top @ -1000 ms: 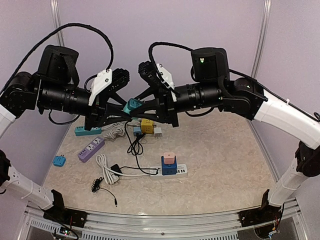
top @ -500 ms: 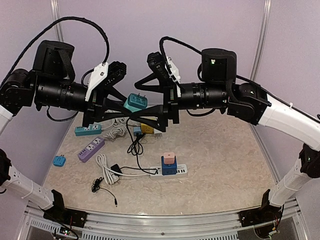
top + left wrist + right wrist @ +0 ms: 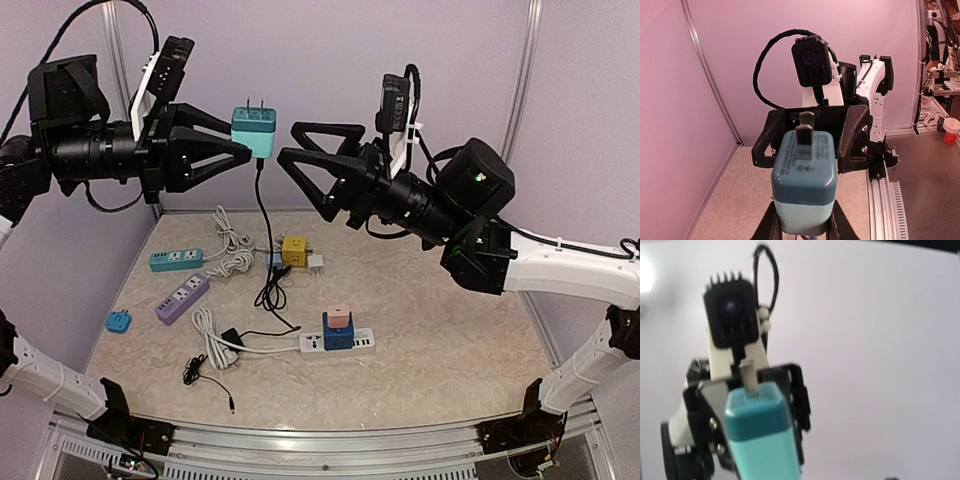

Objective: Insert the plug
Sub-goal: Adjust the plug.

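The plug (image 3: 254, 131), a teal block with two metal prongs pointing up, is held high in the air by my left gripper (image 3: 243, 141), which is shut on its lower sides. A black cable (image 3: 262, 225) hangs from it down to the table. In the left wrist view the plug (image 3: 805, 177) fills the centre, clamped between my fingers (image 3: 767, 226). My right gripper (image 3: 287, 142) stands open just right of the plug, apart from it, jaws facing it. The right wrist view shows the plug (image 3: 762, 437) close ahead; its own fingers do not show there.
On the table lie a white power strip (image 3: 362, 341) carrying blue and pink adapters, a purple strip (image 3: 182, 297), a teal strip (image 3: 176, 260), a yellow cube adapter (image 3: 294, 250), a small blue adapter (image 3: 118, 321) and coiled white cables (image 3: 232, 262).
The right gripper has let go of the plug, opened and drawn back to the right. The left gripper has carried the plug up and turned its prongs upward.
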Controlling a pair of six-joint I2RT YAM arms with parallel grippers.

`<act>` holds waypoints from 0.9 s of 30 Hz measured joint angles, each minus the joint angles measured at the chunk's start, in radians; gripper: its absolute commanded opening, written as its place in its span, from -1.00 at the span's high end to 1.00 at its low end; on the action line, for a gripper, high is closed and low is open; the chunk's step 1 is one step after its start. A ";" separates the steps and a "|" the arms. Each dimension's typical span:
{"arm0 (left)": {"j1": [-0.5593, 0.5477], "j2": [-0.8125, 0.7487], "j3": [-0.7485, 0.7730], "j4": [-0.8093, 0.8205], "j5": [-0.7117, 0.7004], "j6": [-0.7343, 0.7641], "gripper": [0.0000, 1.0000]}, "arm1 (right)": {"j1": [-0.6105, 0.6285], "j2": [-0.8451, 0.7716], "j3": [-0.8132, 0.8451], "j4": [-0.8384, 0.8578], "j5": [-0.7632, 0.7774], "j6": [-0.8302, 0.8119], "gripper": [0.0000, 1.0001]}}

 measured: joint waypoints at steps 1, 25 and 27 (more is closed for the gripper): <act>0.000 -0.001 -0.004 0.009 0.009 -0.008 1.00 | 0.001 0.010 0.002 0.027 0.003 0.013 -0.31; 0.021 -0.039 -0.108 0.060 0.037 -0.070 -0.39 | 0.022 0.077 0.116 -0.107 -0.035 -0.050 1.00; 0.022 -0.049 -0.123 0.029 0.015 -0.025 -0.40 | 0.022 0.058 0.160 -0.294 -0.020 -0.129 1.00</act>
